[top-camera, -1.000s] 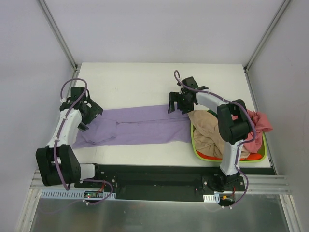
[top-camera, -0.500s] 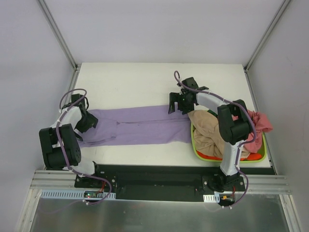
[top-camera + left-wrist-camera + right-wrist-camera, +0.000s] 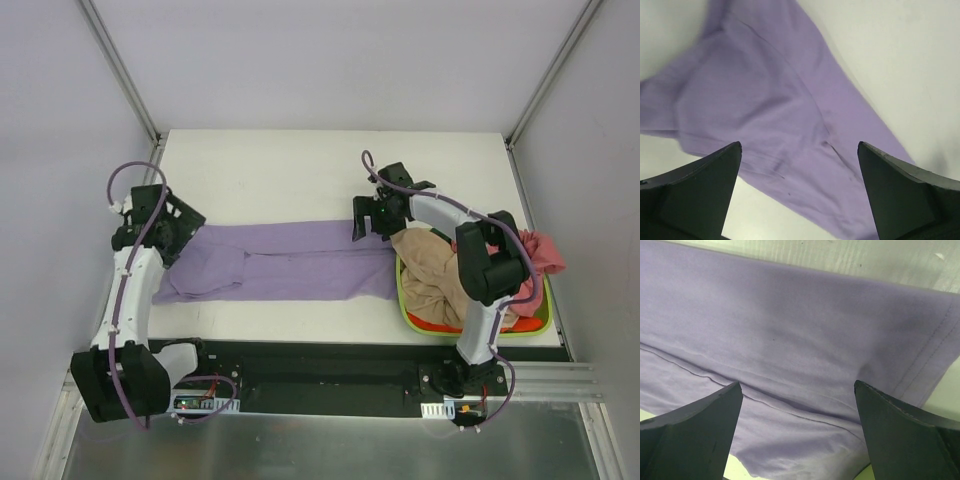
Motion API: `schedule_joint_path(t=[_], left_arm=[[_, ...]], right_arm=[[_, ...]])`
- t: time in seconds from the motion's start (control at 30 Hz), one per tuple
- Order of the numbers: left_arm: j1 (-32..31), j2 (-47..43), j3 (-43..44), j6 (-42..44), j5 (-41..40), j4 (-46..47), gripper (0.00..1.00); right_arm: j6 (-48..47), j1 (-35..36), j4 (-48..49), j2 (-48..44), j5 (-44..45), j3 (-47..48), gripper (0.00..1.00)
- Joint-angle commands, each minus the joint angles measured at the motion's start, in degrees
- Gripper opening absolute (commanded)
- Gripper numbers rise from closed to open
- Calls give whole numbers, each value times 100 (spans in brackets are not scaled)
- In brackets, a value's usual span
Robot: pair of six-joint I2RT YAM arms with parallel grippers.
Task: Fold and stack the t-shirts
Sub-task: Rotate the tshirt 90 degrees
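Observation:
The lavender-purple t-shirt [image 3: 285, 262] lies folded into a long strip across the table, from the left arm to the basket. It fills the left wrist view [image 3: 770, 110] and the right wrist view [image 3: 790, 340]. My left gripper [image 3: 170, 228] is open and empty above the strip's left end. My right gripper [image 3: 362, 222] is open and empty above its right end, next to the basket. A tan-beige t-shirt [image 3: 432, 275] and a pinkish-red t-shirt [image 3: 540, 252] are piled in the basket. A bit of dark green cloth is in view at the basket's back edge.
The lime-green basket [image 3: 405, 300] stands at the table's right front, its rim showing in the right wrist view [image 3: 740, 470]. Grey walls close in the table on the left, right and back. A black rail runs along the near edge.
My left arm swung back and then rose and straightened, leaving its gripper over the shirt's left end. The right gripper shifted slightly nearer. The shirt stays put.

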Motion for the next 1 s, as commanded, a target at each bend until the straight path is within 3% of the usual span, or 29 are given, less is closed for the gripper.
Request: schedule_joint_path(t=[0.0,0.23,0.5,0.83,0.97], left_arm=[[-916,603,80,-197,820,433,99],[-1067,2238,-70,-418,1171,977,99],[-883,3996,1054,-365,846,951,99],[-443,5886,3434,-427,1759,740,99],[-513,6861,4980,-487,2839,670,99]], right_arm=[[-227,171,-344,-418,73,134,96],[-385,400,-396,-234,65,309,96],[-482,567,-581,48,91,485,96],[-465,761,-687,654,-111,793,96],[-377,1076,-644,532,-374,426,96]])
